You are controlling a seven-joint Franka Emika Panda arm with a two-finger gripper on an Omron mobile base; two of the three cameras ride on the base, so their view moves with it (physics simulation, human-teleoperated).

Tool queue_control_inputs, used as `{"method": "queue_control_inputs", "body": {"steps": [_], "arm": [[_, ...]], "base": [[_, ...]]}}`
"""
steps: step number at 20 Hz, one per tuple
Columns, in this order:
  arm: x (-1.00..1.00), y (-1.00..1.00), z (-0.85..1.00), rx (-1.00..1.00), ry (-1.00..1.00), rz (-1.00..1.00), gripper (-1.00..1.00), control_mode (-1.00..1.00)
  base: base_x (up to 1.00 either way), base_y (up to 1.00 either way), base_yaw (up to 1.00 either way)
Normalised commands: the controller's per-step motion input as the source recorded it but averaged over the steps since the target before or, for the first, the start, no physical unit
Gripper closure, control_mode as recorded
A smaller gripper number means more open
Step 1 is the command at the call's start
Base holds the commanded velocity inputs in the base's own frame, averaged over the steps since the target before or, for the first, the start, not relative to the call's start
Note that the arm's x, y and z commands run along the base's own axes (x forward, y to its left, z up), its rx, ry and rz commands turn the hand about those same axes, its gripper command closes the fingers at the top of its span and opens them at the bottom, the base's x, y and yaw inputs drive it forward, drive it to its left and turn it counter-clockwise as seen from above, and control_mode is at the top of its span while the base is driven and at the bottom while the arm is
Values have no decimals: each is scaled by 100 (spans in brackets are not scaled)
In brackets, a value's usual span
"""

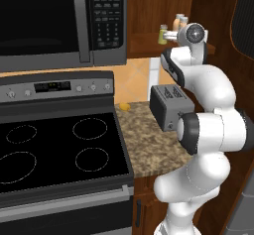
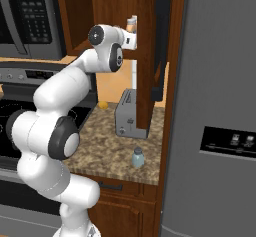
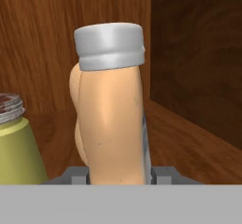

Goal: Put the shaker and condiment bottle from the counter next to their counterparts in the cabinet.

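The arm is stretched up into the cabinet, and the claw is clamped on the condiment bottle. In the hand view the bottle stands upright between the two fingers, with its grey-white cap on top. Just behind it, and mostly hidden by it, I can see the rounded edge of a second orange body, which I take for the other bottle of the counterparts. The yellow-green shaker stands just beside it, at the left of that view, on the wooden shelf. I cannot tell whether the held bottle already rests on the shelf or hangs a little above it.

So I judge the first half of the task almost done: the bottle is at its place but not yet released. The second half is not started. The teal-blue shaker stands on the desk, near its front edge, close to the dark wooden panel beside the refrigerator.

Other things around: a grey toaster stands further back on the desk, and a small yellow thing lies near the back edge by the wall. The stove and the microwave are to the left. In my judgement, the toaster and the narrow corner by the panel may hinder the reach for the shaker, and the shelf is rather crowded for placing it.
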Motion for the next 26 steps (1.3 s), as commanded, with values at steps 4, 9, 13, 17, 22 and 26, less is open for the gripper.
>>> {"method": "queue_control_inputs", "body": {"steps": [4,9,13,17,22,26], "arm": [[0,0,-16,-2,0,0,-100,-100],[-30,0,5,0,0,0,-100,-100],[-67,0,17,0,0,-2,-100,-100],[-82,10,25,0,0,-1,-100,-100],[-89,38,28,0,0,0,-100,-100],[-97,35,24,0,0,0,-100,-100]], "base": [[0,0,0],[0,0,0],[0,0,0],[0,0,0],[0,0,0],[0,0,0]]}}
